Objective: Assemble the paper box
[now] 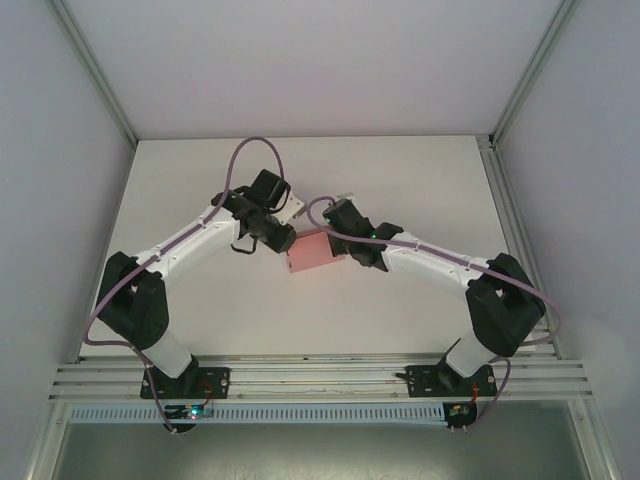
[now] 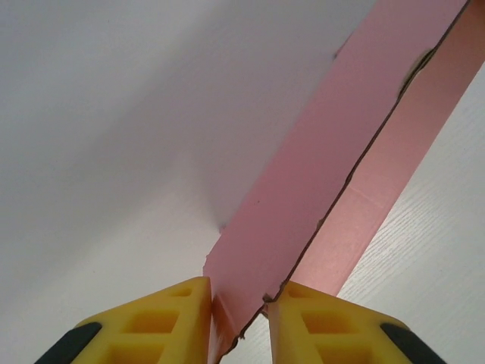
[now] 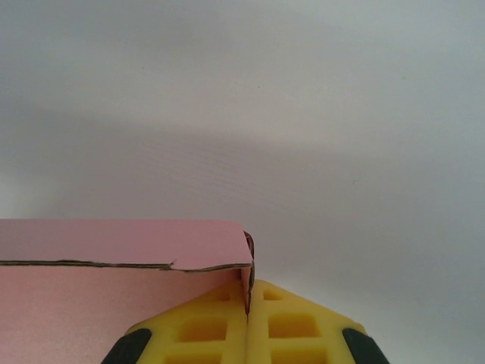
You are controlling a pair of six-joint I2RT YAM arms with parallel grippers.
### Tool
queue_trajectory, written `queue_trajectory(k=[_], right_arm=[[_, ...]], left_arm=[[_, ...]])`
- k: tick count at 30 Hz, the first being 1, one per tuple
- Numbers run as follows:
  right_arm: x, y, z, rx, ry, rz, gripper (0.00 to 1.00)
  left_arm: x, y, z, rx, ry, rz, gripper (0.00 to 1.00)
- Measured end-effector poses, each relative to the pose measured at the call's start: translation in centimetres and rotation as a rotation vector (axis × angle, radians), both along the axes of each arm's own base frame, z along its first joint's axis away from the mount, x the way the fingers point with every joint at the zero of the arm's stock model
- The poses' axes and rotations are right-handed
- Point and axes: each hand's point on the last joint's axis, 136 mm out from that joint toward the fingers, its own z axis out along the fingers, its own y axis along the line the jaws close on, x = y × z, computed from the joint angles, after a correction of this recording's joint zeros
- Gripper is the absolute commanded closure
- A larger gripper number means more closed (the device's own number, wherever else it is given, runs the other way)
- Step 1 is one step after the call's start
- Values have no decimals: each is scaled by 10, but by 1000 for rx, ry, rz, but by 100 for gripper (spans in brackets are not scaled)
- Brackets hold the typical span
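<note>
Folding is in hand: paper box is held at the worktop centre, one end pinched in the narrow left jaws, the other nipped by the near-shut right jaws. A flap tuck is likely called for next.

white table, pink paper box at its middle.

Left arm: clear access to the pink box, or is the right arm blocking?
Likely yes: the left end effector has the paper box card between its fingers; the right end effector pinches the opposite side, out of the way.
</note>
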Motion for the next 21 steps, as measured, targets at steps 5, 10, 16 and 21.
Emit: queue_trajectory(k=[5,10,16,21], right_arm=[[0,-1,0,-6,3,-2,100],[-2,0,0,-9,5,2,100],[-3,2,1,-21,-4,3,100],[-6,1,0,-83,-40,-14,100]], left_arm=[[-3,5,-2,11,24,45,69],[-5,8,-4,12,37,78,89],[-5,7,-4,-1,50,111,100],[-5,6,-3,-32,79,164,100]])
